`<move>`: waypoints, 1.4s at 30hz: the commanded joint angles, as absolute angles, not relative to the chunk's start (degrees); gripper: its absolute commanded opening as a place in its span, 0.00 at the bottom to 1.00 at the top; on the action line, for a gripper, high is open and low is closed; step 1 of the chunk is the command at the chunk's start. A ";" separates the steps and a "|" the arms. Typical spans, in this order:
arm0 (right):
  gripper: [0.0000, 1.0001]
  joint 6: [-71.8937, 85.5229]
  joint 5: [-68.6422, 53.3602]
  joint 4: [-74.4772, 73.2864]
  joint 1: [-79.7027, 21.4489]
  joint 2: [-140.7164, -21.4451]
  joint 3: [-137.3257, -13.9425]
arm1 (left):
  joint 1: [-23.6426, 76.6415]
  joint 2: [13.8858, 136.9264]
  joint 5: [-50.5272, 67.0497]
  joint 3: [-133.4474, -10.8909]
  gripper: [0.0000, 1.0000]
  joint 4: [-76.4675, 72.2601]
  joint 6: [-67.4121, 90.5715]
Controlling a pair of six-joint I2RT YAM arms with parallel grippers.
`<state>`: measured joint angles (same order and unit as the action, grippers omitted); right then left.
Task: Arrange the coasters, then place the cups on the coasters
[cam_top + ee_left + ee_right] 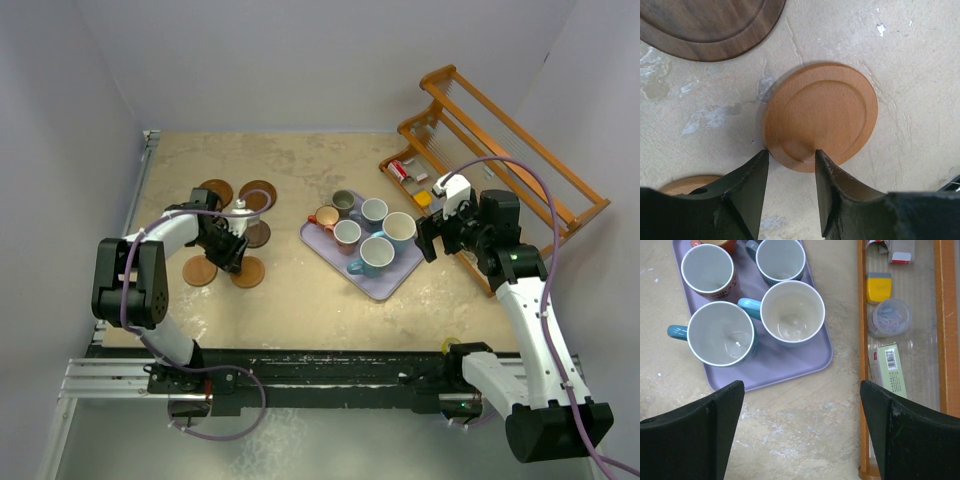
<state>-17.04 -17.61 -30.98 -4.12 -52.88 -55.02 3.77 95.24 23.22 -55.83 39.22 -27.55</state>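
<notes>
On the left, the orange-brown coaster is seen flat on the surface, its near rim between the narrow left pincer tips. Rightward, the cups are left waiting on the lavender tray, just left of the wide-open right pincer, the nearer arm.

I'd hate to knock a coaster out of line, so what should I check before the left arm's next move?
1. Left gripper jaws flank the near rim of the orange-brown round wooden coaster: ok.
2. Jaws touching that coaster: cannot tell.
3. All six coasters laid out: cannot tell; the top view shows five, and one may be hidden.
4. Six small handled cups upright on the lavender rounded-rectangle tray: ok.
5. Right gripper open and empty: ok.
6. Right gripper clear of the orange wooden rack: cannot tell.
</notes>
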 commanded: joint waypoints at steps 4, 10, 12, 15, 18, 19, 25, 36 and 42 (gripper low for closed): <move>1.00 -17.53 -19.15 -30.76 -4.22 -52.69 -55.54 | 3.52 95.30 26.50 -57.70 0.38 40.91 -29.59; 1.00 -17.65 -19.75 -30.72 -4.22 -52.80 -55.46 | 3.52 92.79 22.55 -58.46 0.41 39.93 -28.96; 1.00 -17.59 -19.77 -30.75 -4.22 -53.03 -55.65 | 3.52 90.77 21.22 -58.58 0.44 39.27 -28.72; 1.00 -17.20 -20.06 -30.85 -4.22 -53.38 -56.38 | 3.52 87.22 20.05 -58.74 0.48 38.46 -28.72; 1.00 -16.88 -20.34 -31.60 -4.31 -54.18 -56.86 | 3.52 83.52 19.95 -58.82 0.53 38.13 -28.75; 1.00 -16.85 -20.11 -32.12 -4.38 -54.79 -58.99 | 3.52 82.38 19.76 -58.87 0.55 38.05 -28.52; 1.00 -17.41 -16.05 -36.17 -5.23 -60.45 -63.54 | 3.60 74.70 18.59 -57.81 0.68 36.65 -26.91; 0.97 -18.85 -7.22 -37.60 -14.63 -68.02 -67.57 | 3.95 66.10 17.89 -56.14 0.73 33.30 -25.70; 0.89 -20.03 -5.11 -34.59 -15.82 -72.36 -68.90 | 4.30 60.87 22.16 -52.54 0.73 31.85 -28.81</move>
<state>-18.59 -8.45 -37.08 -15.57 -70.17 -65.10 3.88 64.73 18.72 -54.46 35.18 -26.89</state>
